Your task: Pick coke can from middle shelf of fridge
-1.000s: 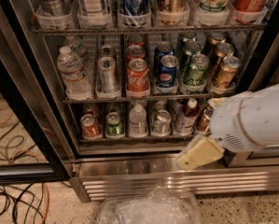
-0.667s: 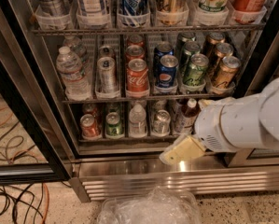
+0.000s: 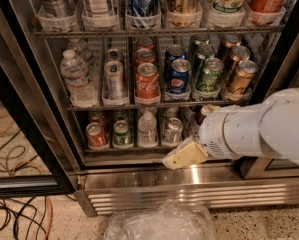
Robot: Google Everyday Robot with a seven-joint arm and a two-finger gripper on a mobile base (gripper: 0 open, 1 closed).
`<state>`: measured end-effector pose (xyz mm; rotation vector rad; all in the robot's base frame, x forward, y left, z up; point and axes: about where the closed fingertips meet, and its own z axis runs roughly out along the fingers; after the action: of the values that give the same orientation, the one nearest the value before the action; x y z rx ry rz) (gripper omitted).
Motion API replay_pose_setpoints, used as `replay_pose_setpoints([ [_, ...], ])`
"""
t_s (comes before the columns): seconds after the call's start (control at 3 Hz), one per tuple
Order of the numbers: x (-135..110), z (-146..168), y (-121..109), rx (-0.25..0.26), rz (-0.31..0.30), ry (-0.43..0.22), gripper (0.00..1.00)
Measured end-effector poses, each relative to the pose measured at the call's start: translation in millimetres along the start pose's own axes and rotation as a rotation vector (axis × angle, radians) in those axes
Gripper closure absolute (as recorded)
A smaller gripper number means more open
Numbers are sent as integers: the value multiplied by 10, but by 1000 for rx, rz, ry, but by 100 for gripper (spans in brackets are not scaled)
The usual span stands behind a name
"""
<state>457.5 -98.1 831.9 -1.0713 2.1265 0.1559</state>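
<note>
The coke can (image 3: 147, 82), red with white script, stands at the front of its lane on the middle shelf (image 3: 89, 107) of the fridge (image 3: 189, 181). More red cans stand behind it. My gripper (image 3: 184, 155), cream-coloured on a white arm (image 3: 259, 129) coming in from the right, sits low in front of the bottom shelf. It is below and to the right of the coke can and apart from it, and holds nothing that I can see.
A blue Pepsi can (image 3: 179, 76), green cans (image 3: 209, 75) and bronze cans (image 3: 241, 76) stand right of the coke can; a silver can (image 3: 115, 79) and water bottle (image 3: 76, 76) stand left of it. Crumpled clear plastic (image 3: 161, 224) and cables (image 3: 9, 219) lie on the floor. A black door frame (image 3: 19, 129) is left.
My arm and gripper have moved left and slightly down, from the fridge's lower right toward the middle of the bottom shelf. The cans have not moved.
</note>
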Motion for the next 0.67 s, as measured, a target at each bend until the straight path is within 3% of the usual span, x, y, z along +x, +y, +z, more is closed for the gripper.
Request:
replay_pose_setpoints([
  [0.33,-143,144,-12,-2,19,-64,0],
  [0.67,-364,341,-89,48,46,-134,0],
])
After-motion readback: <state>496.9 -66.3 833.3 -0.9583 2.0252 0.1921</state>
